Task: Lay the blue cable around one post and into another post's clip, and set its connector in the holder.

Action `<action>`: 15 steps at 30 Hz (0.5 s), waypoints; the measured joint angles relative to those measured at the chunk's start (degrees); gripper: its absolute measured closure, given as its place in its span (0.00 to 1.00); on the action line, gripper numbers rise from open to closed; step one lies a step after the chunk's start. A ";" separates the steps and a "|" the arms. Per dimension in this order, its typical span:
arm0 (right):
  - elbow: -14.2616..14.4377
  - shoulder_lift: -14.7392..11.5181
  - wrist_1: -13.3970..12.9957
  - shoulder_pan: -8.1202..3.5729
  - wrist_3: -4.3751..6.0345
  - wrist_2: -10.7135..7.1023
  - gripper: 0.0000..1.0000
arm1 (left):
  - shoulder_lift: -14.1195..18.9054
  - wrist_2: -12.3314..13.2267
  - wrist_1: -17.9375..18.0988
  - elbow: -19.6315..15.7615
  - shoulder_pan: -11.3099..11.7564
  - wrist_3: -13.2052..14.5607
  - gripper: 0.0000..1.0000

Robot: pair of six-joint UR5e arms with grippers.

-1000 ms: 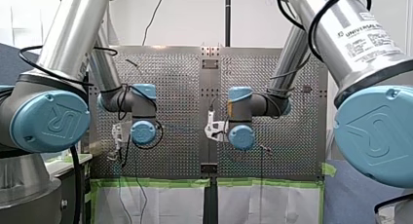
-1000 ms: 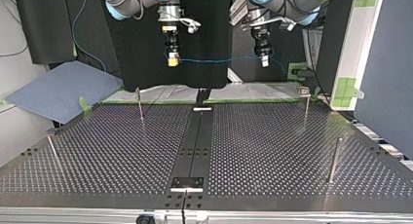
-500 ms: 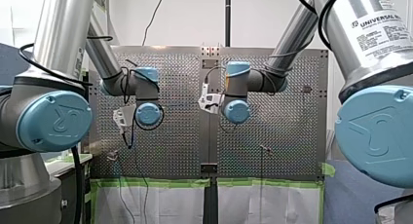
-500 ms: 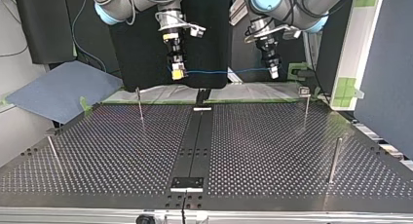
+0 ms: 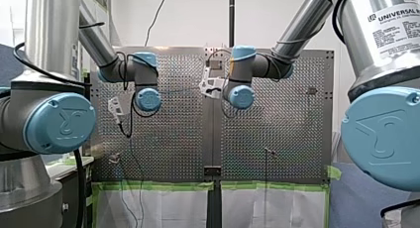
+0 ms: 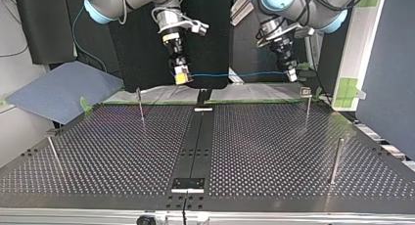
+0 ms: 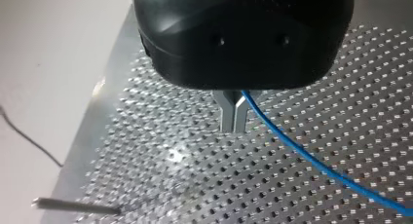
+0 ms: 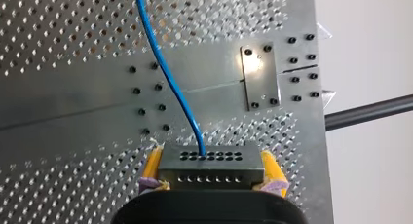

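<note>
We hold the blue cable (image 6: 235, 74) stretched and nearly level in the air above the table (image 6: 274, 151), its long axis running across the table's width. Our right gripper (image 8: 212, 161), yellow pads (image 8: 269, 168) showing, is clamped on the dark connector (image 8: 212, 177), whose cable runs toward our left gripper. Our left gripper (image 7: 234, 124) has its metal fingers (image 7: 228, 112) pinched together on the cable at the span's other end, also above the table. The label on our right arm (image 5: 381, 34) reads "UNIVERSAL"; the finer print beneath is too small to read.
</note>
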 joint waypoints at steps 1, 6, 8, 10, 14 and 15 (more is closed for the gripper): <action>-0.11 -0.01 -0.11 0.06 0.09 -0.36 1.00 | 0.58 -0.03 -0.58 0.31 0.22 -0.49 0.99; -1.05 0.05 0.18 0.18 0.31 -2.64 1.00 | 2.84 -0.06 -2.82 2.04 1.07 -1.67 0.99; -1.67 0.07 0.55 0.22 0.33 -3.49 1.00 | 3.86 -0.04 -3.88 2.86 1.43 -1.96 0.99; -2.45 0.11 0.96 0.25 0.37 -4.36 1.00 | 4.96 -0.04 -4.94 3.71 1.84 -2.51 0.99; -4.52 0.21 2.34 0.30 0.44 -6.58 1.00 | 7.11 -0.04 -7.11 5.42 2.67 -3.77 0.99; -5.06 0.24 2.80 0.34 0.45 -7.14 1.00 | 7.59 -0.04 -7.60 5.85 2.87 -3.93 0.99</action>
